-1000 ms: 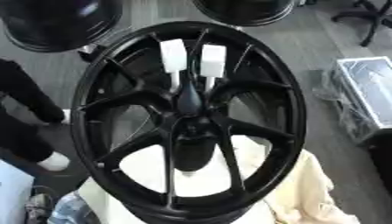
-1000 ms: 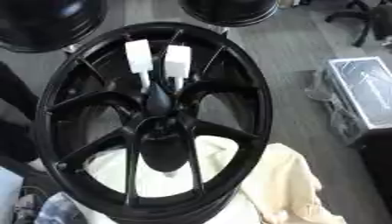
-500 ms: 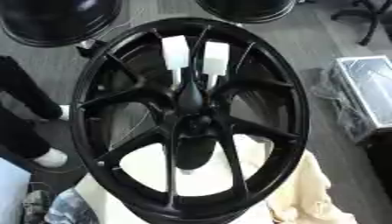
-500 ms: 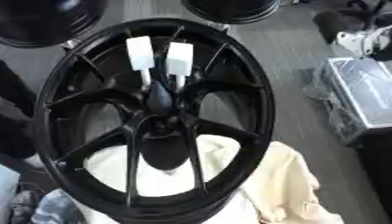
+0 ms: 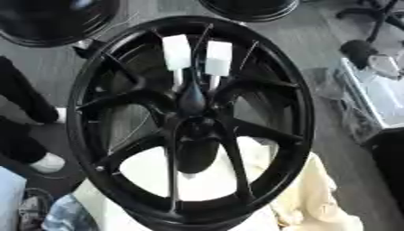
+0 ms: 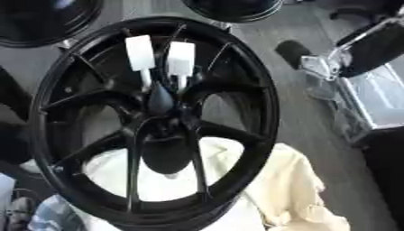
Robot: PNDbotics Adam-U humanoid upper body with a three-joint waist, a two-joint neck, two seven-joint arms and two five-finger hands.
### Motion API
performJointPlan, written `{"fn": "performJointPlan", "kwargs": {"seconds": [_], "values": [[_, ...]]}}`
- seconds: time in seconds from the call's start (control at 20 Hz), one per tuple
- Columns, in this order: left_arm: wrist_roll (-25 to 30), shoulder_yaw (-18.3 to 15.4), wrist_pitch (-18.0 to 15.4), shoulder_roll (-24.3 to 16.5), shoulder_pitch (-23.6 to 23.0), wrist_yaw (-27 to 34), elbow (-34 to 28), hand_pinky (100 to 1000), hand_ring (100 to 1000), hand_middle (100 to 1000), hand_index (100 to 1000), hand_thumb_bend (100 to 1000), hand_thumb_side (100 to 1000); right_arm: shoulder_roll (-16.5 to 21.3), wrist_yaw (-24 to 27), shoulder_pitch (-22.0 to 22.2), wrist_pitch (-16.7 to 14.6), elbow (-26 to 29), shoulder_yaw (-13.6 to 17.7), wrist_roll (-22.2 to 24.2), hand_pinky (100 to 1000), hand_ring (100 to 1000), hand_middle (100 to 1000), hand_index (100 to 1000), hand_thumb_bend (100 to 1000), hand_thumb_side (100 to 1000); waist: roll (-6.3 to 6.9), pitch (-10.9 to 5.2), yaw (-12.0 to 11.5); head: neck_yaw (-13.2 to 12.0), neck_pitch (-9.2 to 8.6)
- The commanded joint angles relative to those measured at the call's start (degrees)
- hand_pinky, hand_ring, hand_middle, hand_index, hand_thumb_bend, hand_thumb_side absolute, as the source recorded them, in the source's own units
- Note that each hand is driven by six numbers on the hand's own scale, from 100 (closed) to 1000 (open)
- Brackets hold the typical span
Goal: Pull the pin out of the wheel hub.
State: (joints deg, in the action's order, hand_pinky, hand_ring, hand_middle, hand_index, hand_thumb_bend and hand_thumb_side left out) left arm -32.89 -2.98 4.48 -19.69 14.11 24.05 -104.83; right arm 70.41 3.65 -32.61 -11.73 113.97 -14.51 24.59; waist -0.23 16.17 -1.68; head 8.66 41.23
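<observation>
Large black spoked wheel hub centre, atop cream cloth. Two white rectangular pin handles side by side behind hub centre. Second black wheel behind left.

The wheel hub hides most of the cream cloth beneath; both views show two white-handled pins clearly.

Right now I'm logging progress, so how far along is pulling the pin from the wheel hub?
Nothing looks done yet. The black wheel hub stands on a cream cloth, and two white blocks on thin stems still sit just above its centre; which of them is the pin to pull I cannot tell. Nothing is in hand: the one robot hand in view, at the right, is empty. Reaching in, gripping and pulling the pin all remain.
</observation>
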Motion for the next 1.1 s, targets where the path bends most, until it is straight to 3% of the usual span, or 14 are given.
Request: {"fn": "performJointPlan", "kwargs": {"seconds": [0.05, 0.25, 0.35, 0.4, 0.5, 0.6, 0.8, 1.1], "values": [[-1.6, -0.93, 0.03, -2.07, 0.07, 0.54, -0.47, 645, 637, 604, 708, 147, 830, -0.43, -4.04, -2.16, 5.47, 0.1, -1.3, 2.73, 1000, 942, 895, 928, 100, 453, -0.07, -1.14, 0.09, -0.31, 0.2], [-2.47, -1.68, 0.03, -2.36, -0.48, 0.53, -0.1, 644, 637, 602, 705, 146, 830, -4.69, -6.37, -6.88, 9.2, -1.3, -3.09, 5.63, 1000, 935, 883, 918, 100, 389, -0.03, -1.4, 0.61, -0.56, 0.2], [-2.95, -2.35, -0.27, -2.67, -0.8, 0.47, 0.11, 644, 637, 602, 706, 146, 828, -7.32, -5.85, -9.43, 10.03, -3.27, -4.06, 6.99, 1000, 937, 881, 912, 100, 430, -0.05, -1.53, 1.04, -0.78, 0.34], [-3.16, -2.71, -0.46, -2.97, -0.96, 0.36, 0.17, 644, 636, 601, 705, 143, 825, -8.53, -5.44, -10.42, 10.24, -4.47, -4.58, 7.96, 1000, 938, 881, 912, 100, 507, -0.08, -1.61, 1.25, -0.92, 0.48], [-3.56, -3.37, -0.75, -3.74, -1.45, 0.08, 0.35, 644, 636, 601, 705, 138, 823, -10.65, -5.01, -12.14, 10.35, -6.93, -5.38, 10.04, 1000, 940, 882, 914, 100, 532, -0.15, -1.73, 1.74, -1.52, 0.64], [-3.96, -3.98, -0.93, -4.47, -2.08, -0.19, 0.6, 644, 636, 601, 704, 136, 822, -12.56, -5.28, -13.7, 10.19, -9.05, -5.74, 11.14, 1000, 940, 883, 914, 100, 503, -0.3, -1.84, 2.28, -2.34, 0.86], [-4.82, -4.97, -1.27, -4.89, -2.73, -0.43, 1.07, 644, 636, 601, 704, 136, 824, -15.81, -6.15, -15.66, 10.01, -12.59, -6.23, 12.09, 1000, 946, 888, 918, 100, 531, -0.49, -1.82, 2.98, -3.35, 1.17], [-5.48, -5.61, -1.42, -5.22, -2.65, -0.57, 1.29, 643, 637, 601, 704, 133, 819, -18.02, -7.48, -16.7, 10.11, -14.37, -6.49, 12.39, 1000, 947, 890, 919, 100, 518, -0.43, -1.64, 3.1, -3.48, 1.23]]}}
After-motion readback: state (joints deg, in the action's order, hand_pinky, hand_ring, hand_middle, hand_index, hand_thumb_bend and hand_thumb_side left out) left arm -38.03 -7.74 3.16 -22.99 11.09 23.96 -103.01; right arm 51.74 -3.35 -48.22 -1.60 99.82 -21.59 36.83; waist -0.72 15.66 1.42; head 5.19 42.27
